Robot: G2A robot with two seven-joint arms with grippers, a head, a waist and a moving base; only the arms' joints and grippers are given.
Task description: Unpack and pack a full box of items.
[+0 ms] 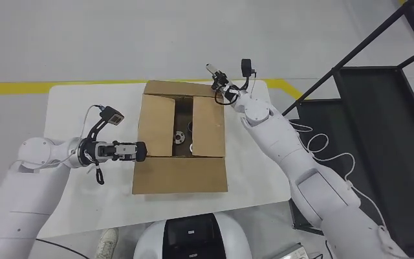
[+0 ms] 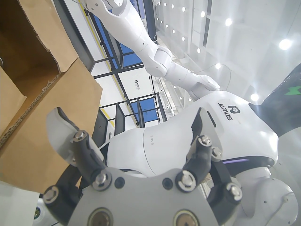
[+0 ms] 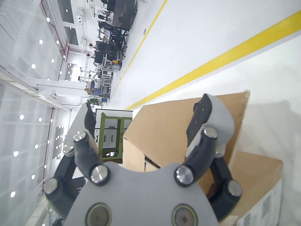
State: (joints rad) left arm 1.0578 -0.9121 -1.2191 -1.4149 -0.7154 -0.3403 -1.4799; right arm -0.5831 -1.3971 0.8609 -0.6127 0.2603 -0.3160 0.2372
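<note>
Box (image 1: 157, 126): stood mid-table (image 1: 84, 103), 2 side flaps folded inward, near and far flaps spread outward.
Items (image 1: 179, 136): lay inside the box, in the gap between the side flaps.
Left gripper (image 1: 141, 151): just beside the box's left wall, near its front corner.
Right gripper (image 1: 213, 71): over the box's far right corner.
Floor line (image 1: 65, 85): ran behind the table.

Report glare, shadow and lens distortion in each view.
Top view: even light, but the cardboard box interior lies in shadow, dimming its contents. Left wrist view: ceiling lamps flare, with haze around them, and the wide lens bends straight edges. Right wrist view: the bright floor looks washed out around the yellow line.
</note>
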